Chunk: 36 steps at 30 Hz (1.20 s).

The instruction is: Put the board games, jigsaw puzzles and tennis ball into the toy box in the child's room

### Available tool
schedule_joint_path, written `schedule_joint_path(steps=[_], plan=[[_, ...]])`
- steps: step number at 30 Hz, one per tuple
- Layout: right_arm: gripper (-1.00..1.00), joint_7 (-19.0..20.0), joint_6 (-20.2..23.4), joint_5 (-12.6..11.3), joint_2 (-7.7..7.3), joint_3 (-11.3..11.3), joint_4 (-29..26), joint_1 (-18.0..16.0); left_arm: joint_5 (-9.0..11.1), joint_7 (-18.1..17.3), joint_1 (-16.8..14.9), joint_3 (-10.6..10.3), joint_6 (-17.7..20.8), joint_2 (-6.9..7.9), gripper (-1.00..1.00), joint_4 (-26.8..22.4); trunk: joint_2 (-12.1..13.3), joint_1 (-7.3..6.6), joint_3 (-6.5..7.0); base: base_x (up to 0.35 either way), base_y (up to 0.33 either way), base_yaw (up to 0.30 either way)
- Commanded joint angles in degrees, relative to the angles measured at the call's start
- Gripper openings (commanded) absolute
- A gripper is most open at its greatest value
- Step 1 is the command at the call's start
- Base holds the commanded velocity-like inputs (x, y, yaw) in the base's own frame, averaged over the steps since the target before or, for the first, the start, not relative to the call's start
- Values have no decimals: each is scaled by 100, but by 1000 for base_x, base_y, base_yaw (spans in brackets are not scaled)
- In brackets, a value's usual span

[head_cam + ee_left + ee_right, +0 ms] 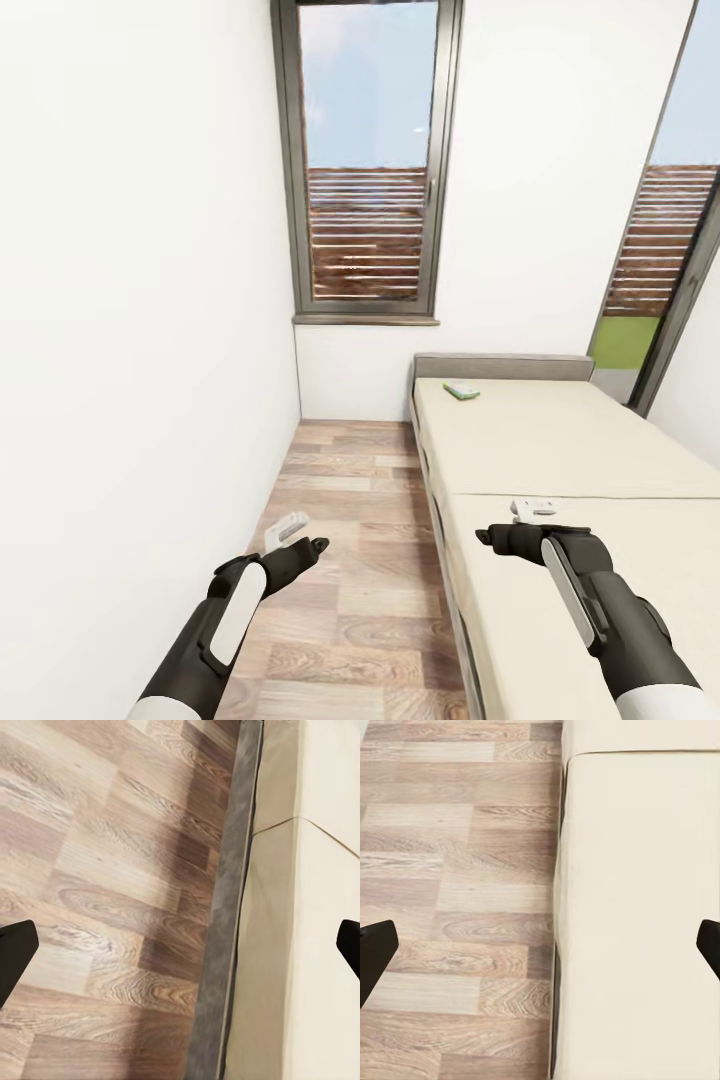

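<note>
A bare strip of wood floor [345, 560] runs between the white wall [130, 350] and the bed [560, 470]; the mattress top lies open (one small green box [461, 391] near the headboard).

Bed [560, 440]: beige mattress, grey frame. Floor [350, 560]: brown wood planks. Small box [461, 391] on mattress: green-yellow. Walls [130, 300] white; window frame [290, 200] dark grey.

Your right wrist camera looks down on bed edge and floor.
You see the beige mattress [645, 915] beside wood-plank floor [457, 900], with two dark fingertips [373, 956] spread wide apart.
</note>
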Motion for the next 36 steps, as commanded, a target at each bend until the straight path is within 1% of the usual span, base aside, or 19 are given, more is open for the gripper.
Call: schedule_joint_path(steps=[1, 10, 27, 36], plan=[[100, 2, 28, -29, 0, -6, -8, -5, 60, 51, -3, -7, 16, 1, 100, -8, -4, 0, -7, 1, 174, 0], [100, 2, 28, -28, 0, -6, -14, -1, 47, 50, -3, -13, 16, 1, 100, -8, -4, 0, -7, 0, 196, 0], [100, 2, 34, -31, -1, -6, -15, -2, 43, 49, -3, -23, 16, 1, 100, -8, -4, 0, -7, 2, 30, 0], [100, 2, 36, -31, -6, -6, -25, -1, 42, 49, -3, -23, 16, 1, 100, -8, -4, 0, -7, 141, 108, 0]])
